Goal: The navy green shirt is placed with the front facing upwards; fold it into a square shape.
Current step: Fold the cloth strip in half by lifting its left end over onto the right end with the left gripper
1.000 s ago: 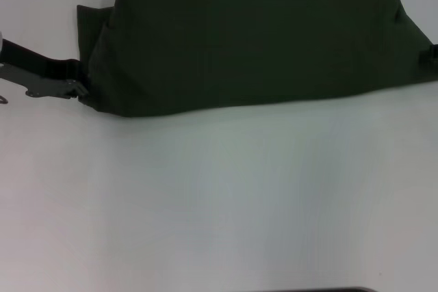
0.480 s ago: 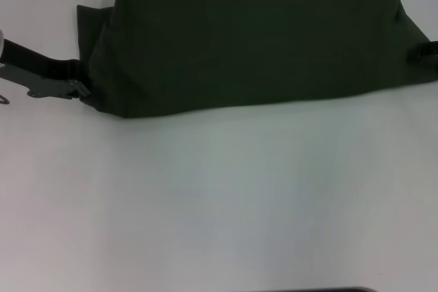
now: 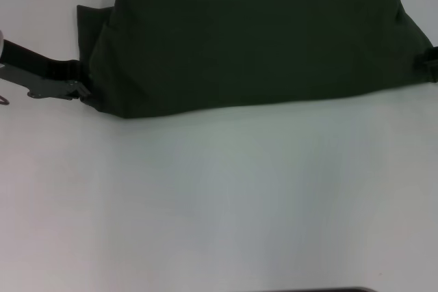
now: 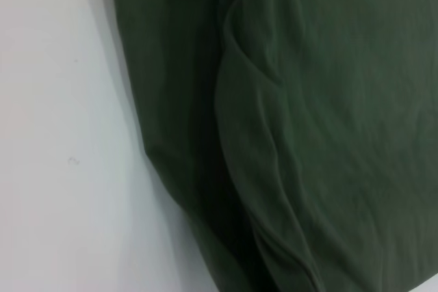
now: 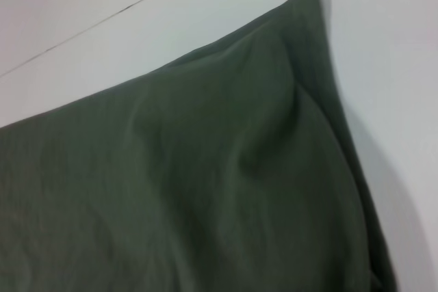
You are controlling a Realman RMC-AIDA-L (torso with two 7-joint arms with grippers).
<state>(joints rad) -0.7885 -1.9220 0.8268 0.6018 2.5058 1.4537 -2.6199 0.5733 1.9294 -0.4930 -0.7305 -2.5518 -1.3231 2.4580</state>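
Note:
The navy green shirt (image 3: 253, 46) lies folded into a long dark band across the far part of the white table. Its lettering, collar and label are hidden. My left gripper (image 3: 79, 89) is at the band's near left corner, touching the cloth edge. My right gripper (image 3: 431, 66) shows only as a dark tip at the band's right end, at the picture's edge. The left wrist view shows layered folds of the shirt (image 4: 308, 135) close up. The right wrist view shows a corner of the shirt (image 5: 205, 182) on the table.
The white table (image 3: 219, 203) stretches bare from the shirt toward me. A thin dark seam line (image 5: 102, 22) runs across the table beyond the shirt's corner in the right wrist view. A dark edge (image 3: 315, 290) shows at the bottom of the head view.
The right gripper's tip has shifted slightly nearer along the shirt's right end. The left gripper and the shirt have barely moved.

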